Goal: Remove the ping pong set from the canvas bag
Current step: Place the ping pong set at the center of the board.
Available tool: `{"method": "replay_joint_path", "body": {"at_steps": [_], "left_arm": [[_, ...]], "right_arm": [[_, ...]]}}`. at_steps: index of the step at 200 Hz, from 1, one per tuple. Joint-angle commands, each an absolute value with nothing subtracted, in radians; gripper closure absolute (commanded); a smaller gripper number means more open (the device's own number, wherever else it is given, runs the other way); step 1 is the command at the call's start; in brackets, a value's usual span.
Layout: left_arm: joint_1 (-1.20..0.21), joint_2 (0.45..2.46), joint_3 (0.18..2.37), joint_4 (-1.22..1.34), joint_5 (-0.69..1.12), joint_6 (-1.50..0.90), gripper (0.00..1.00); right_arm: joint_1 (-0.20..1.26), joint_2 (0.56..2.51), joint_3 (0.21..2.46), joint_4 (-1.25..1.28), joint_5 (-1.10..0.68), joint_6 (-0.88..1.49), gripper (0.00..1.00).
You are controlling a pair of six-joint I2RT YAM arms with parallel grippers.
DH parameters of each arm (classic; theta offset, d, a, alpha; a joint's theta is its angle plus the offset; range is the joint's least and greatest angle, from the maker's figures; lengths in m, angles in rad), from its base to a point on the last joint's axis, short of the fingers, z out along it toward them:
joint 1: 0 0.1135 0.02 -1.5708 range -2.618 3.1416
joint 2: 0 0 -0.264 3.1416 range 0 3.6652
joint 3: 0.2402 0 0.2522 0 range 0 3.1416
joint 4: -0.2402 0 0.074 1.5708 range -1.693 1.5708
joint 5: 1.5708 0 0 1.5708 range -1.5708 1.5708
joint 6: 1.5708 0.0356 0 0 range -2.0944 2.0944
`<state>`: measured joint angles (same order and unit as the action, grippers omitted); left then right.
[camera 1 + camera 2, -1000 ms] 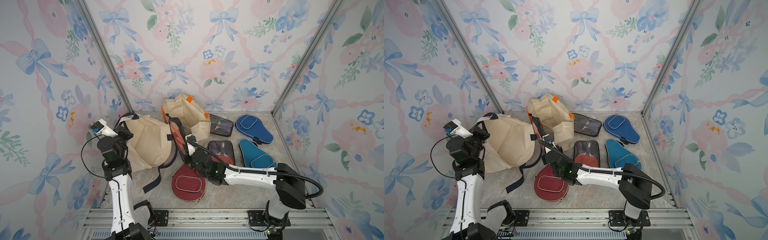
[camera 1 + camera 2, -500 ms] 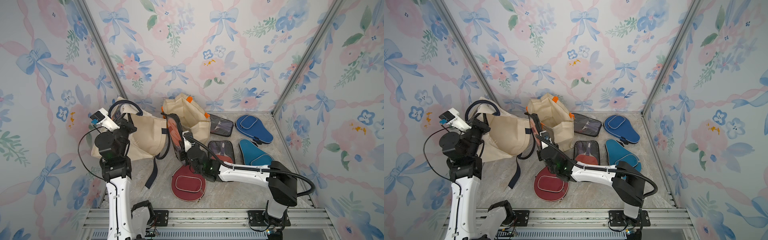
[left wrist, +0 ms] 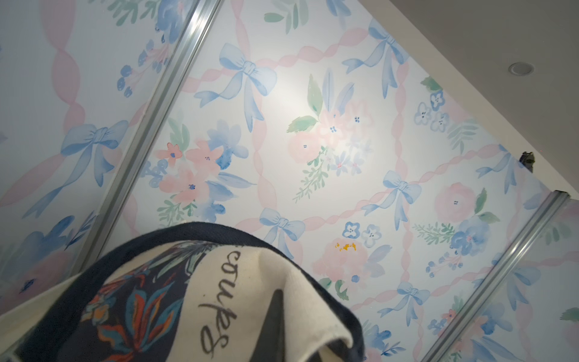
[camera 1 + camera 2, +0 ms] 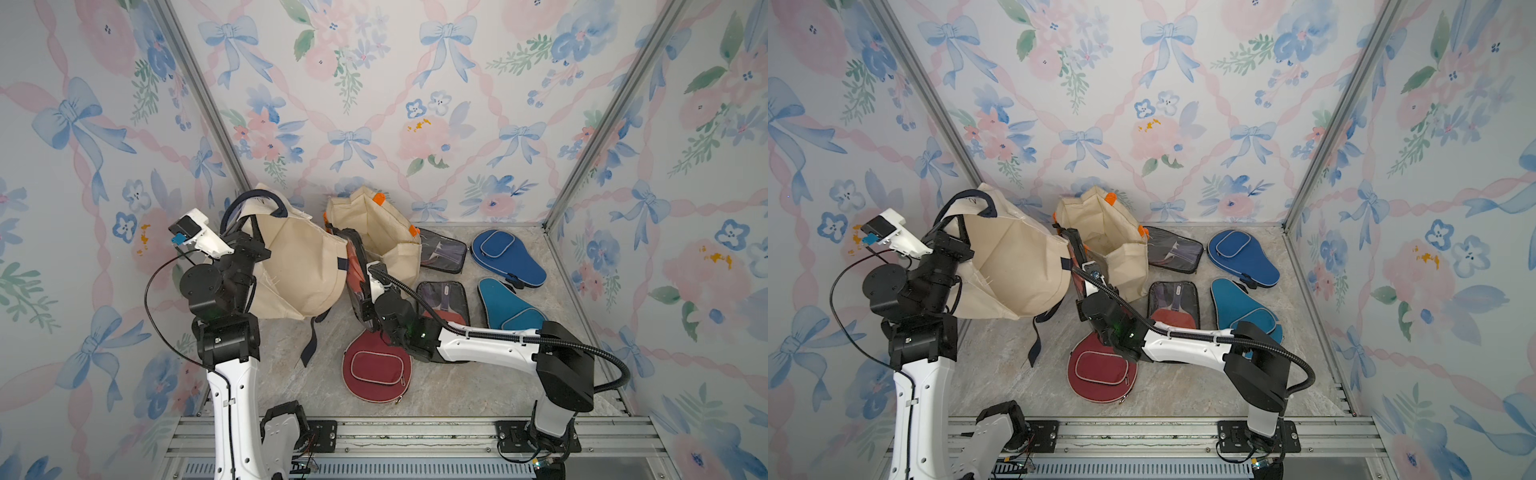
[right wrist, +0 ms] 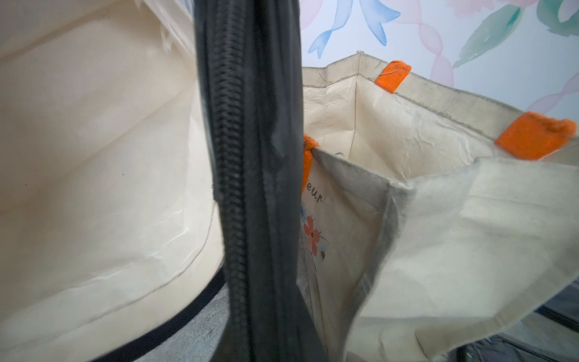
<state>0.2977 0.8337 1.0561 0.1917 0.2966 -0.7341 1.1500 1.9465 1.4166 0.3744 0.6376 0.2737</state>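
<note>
The canvas bag [image 4: 299, 270] [image 4: 1013, 270], cream with navy handles, hangs off the floor at the left. My left gripper [image 4: 246, 249] [image 4: 956, 249] is shut on its fabric; in the left wrist view the printed cloth [image 3: 250, 297] folds over a dark finger [image 3: 272, 329]. The ping pong set [image 4: 354, 266] [image 4: 1077, 257], a black zippered case with an orange paddle inside, stands upright on edge at the bag's mouth. My right gripper [image 4: 362, 300] [image 4: 1086, 297] is shut on its near end. In the right wrist view the zipper edge [image 5: 250, 188] fills the middle and hides the jaws.
A second cream bag with orange handles [image 4: 374, 232] [image 5: 407, 219] stands open just behind the set. On the floor lie a red round case [image 4: 376, 370], a blue case [image 4: 507, 257], a teal case [image 4: 507, 303] and two clear cases [image 4: 442, 253], [image 4: 442, 297]. Walls enclose three sides.
My left arm has raised the canvas bag up off the floor. The right gripper has kept hold of the set, which still stands upright at the bag's mouth.
</note>
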Motion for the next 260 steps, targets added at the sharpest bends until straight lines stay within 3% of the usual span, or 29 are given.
{"method": "replay_joint_path", "body": {"at_steps": [1, 75, 208, 260], "left_arm": [[0.287, 0.804, 1.126, 0.265, 0.301, -0.772, 1.00], [0.284, 0.815, 1.183, 0.265, 0.273, -0.792, 1.00], [0.281, 0.816, 1.149, 0.266, 0.212, -0.753, 1.00], [0.274, 0.809, 1.125, 0.265, 0.201, -0.742, 1.00]], "right_arm": [[1.142, 1.922, 1.418, 0.428, 0.639, 0.291, 0.99], [1.135, 1.980, 1.480, 0.372, 0.510, 0.508, 0.99], [1.120, 2.237, 1.650, 0.386, 0.319, 1.279, 0.98], [1.120, 2.309, 1.722, 0.369, 0.301, 1.396, 0.95]]}}
